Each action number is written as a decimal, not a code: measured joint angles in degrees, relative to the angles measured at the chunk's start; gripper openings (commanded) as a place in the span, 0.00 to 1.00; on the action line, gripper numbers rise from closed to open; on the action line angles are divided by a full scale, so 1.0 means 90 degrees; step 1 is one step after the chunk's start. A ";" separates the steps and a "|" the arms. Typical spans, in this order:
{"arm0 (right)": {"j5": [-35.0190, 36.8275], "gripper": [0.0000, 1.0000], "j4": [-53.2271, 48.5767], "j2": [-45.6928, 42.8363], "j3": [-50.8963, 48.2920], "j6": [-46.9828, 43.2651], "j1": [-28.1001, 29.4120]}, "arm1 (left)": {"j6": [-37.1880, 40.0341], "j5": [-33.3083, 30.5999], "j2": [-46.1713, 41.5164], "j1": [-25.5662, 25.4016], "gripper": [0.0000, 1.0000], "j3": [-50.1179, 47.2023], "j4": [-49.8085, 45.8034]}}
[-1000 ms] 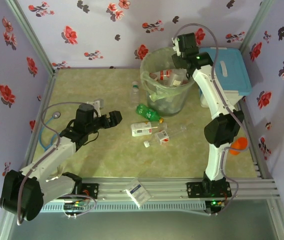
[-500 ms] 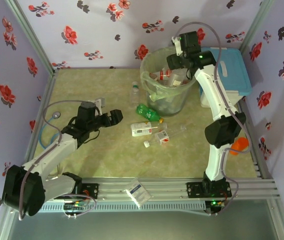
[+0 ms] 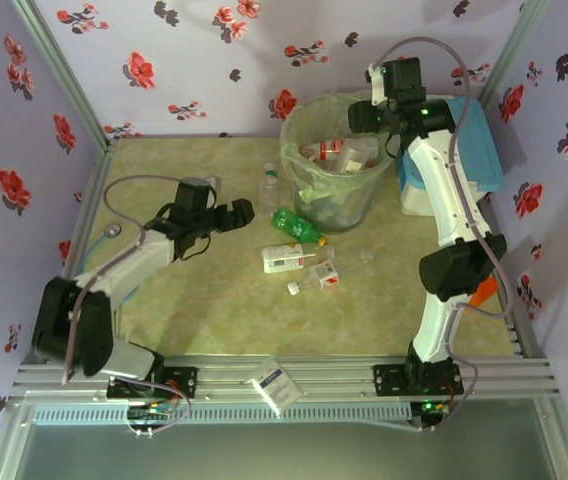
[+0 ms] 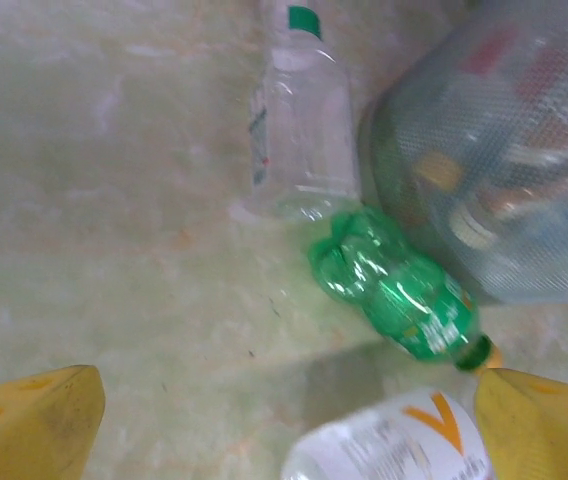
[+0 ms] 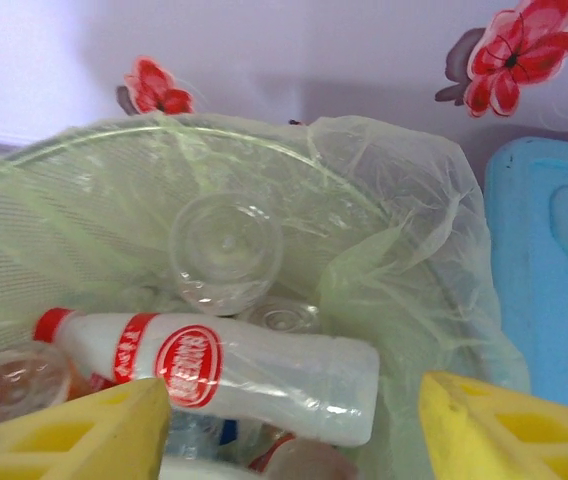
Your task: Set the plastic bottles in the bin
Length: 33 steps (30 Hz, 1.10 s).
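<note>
The bin (image 3: 329, 170) stands at the back, lined with a pale green bag and holding several bottles. Among them are a white bottle with a red label (image 5: 214, 365) and a clear bottle (image 5: 226, 250) seen end on. My right gripper (image 3: 366, 116) (image 5: 294, 425) hangs open over the bin's right side, nothing between its fingers. On the table lie a green bottle (image 3: 297, 225) (image 4: 399, 295), a clear green-capped bottle (image 3: 269, 187) (image 4: 304, 140), a white orange-marked bottle (image 3: 289, 260) (image 4: 394, 445) and a small bottle (image 3: 326, 275). My left gripper (image 3: 240, 212) (image 4: 286, 415) is open, just left of the green bottle.
A blue-lidded white cooler (image 3: 464, 145) (image 5: 549, 260) stands right of the bin. A white cap (image 3: 292, 288) is on the small bottle. An orange object (image 3: 479, 290) sits at the right rail. A white packet (image 3: 277, 385) rests on the front rail.
My left arm has swung toward the back and right, bringing its open gripper close to the green bottle. My right gripper has shifted right a little, still over the bin's right side.
</note>
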 measured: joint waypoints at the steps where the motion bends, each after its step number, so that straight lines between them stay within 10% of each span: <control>1: -0.0041 0.74 0.0000 -0.0153 -0.0114 0.0078 0.0000 | 0.0002 -0.0104 0.0228 -0.0007 0.97 0.0182 -0.0029; 22: -0.0600 0.92 0.0444 -0.3028 -0.3232 0.1059 0.0005 | 0.0265 -0.0617 0.3759 -0.0529 0.99 0.3113 -0.0165; 33: -0.0668 0.92 0.0600 -0.3621 -0.3711 0.1105 0.0005 | 0.0226 -0.0690 0.4316 -0.0529 0.73 0.3361 -0.0194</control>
